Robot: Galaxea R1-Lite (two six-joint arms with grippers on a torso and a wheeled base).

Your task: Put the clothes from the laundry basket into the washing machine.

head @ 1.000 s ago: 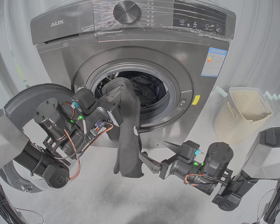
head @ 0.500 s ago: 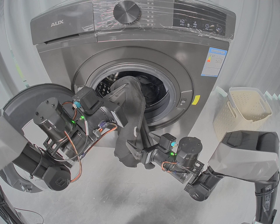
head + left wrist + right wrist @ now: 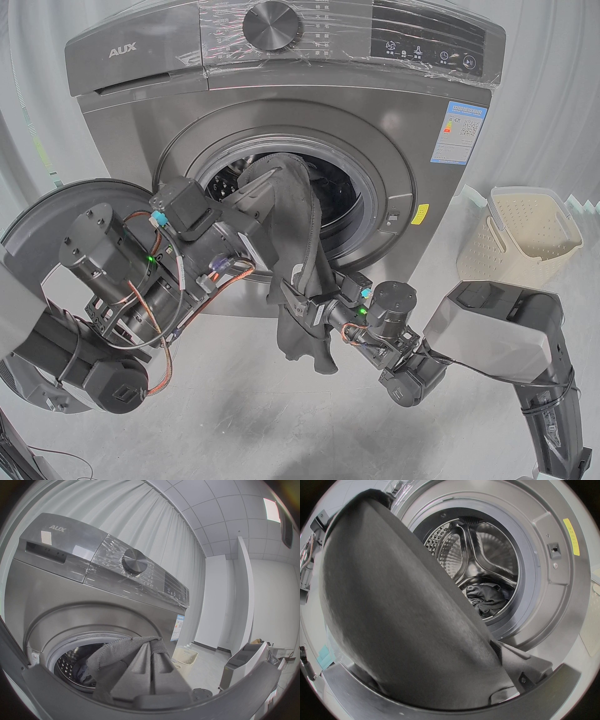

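Observation:
A long dark grey garment [image 3: 294,212] hangs from the washing machine's round opening [image 3: 350,187] down toward the floor. My left gripper [image 3: 265,181] is shut on its upper end at the left rim of the opening; in the left wrist view the cloth [image 3: 115,652] wraps the joined fingertips [image 3: 151,644]. My right gripper [image 3: 297,294] sits open around the hanging part, below the opening, with the cloth [image 3: 393,605] between its fingers and one finger [image 3: 525,667] showing. Dark clothes [image 3: 487,600] lie in the drum.
The machine's door [image 3: 62,206] stands swung open at the left, behind my left arm. A beige laundry basket [image 3: 525,244] stands on the floor to the right of the machine, no clothes visible in it. Grey floor lies in front.
My right gripper has moved left and down around the hanging garment. My left gripper has shifted slightly toward the drum with the cloth.

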